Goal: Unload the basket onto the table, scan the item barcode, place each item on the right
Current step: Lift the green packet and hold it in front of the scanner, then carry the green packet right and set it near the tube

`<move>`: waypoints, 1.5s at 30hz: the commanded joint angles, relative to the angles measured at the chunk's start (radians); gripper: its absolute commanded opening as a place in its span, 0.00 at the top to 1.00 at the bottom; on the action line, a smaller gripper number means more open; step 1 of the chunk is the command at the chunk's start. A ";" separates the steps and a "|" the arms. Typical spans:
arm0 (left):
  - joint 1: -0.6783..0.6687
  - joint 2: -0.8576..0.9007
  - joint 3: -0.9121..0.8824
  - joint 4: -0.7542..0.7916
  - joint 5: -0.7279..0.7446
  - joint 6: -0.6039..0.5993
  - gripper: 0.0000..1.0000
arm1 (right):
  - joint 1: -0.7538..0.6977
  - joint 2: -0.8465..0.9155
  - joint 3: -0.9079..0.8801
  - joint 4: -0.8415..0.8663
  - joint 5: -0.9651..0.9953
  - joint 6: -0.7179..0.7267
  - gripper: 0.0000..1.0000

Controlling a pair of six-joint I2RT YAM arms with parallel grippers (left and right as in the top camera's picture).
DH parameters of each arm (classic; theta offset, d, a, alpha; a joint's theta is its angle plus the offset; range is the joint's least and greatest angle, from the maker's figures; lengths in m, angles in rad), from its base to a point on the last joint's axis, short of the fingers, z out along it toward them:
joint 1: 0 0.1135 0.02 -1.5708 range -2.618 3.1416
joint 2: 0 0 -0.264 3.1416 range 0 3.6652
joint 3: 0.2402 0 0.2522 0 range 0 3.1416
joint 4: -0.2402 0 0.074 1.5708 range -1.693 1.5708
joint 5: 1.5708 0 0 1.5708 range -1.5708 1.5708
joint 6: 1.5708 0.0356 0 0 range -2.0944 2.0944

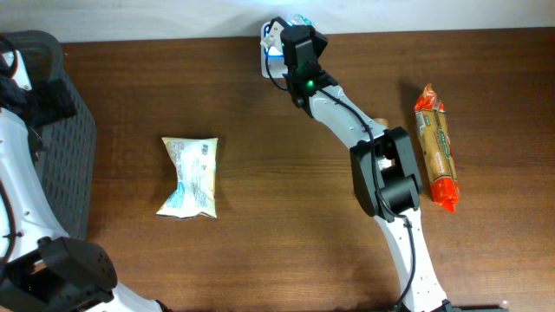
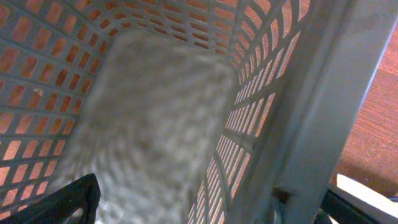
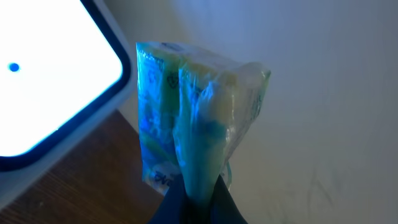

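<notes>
A grey lattice basket [image 2: 261, 93] fills the view, the left pincer [image 2: 211, 205] spread wide below, brown table [image 2: 379, 106] at right.

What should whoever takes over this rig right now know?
Left gripper: jaws open, empty, at the basket.
Right gripper: shut on a clear-wrapped packet, held up beside the lit scanner at the far table edge.
Done: packet picked and presented.
Left: can't tell if the scan registered; confirm it. The white pouch and orange pack lie on the table, likely next.
</notes>
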 commanded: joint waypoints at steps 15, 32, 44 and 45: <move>0.007 0.001 -0.003 0.002 0.008 -0.006 0.01 | 0.080 0.009 0.013 -0.025 -0.079 -0.003 0.96; 0.007 0.001 -0.003 0.002 0.008 -0.006 0.01 | 0.129 -0.322 -0.121 -1.450 -0.344 1.215 0.96; 0.007 0.001 -0.003 0.002 0.008 -0.006 0.01 | -0.256 -0.322 -0.422 -1.439 -0.232 1.259 0.92; 0.007 0.001 -0.003 0.002 0.008 -0.006 0.01 | -0.280 -0.322 -0.422 -1.439 -0.232 1.241 0.90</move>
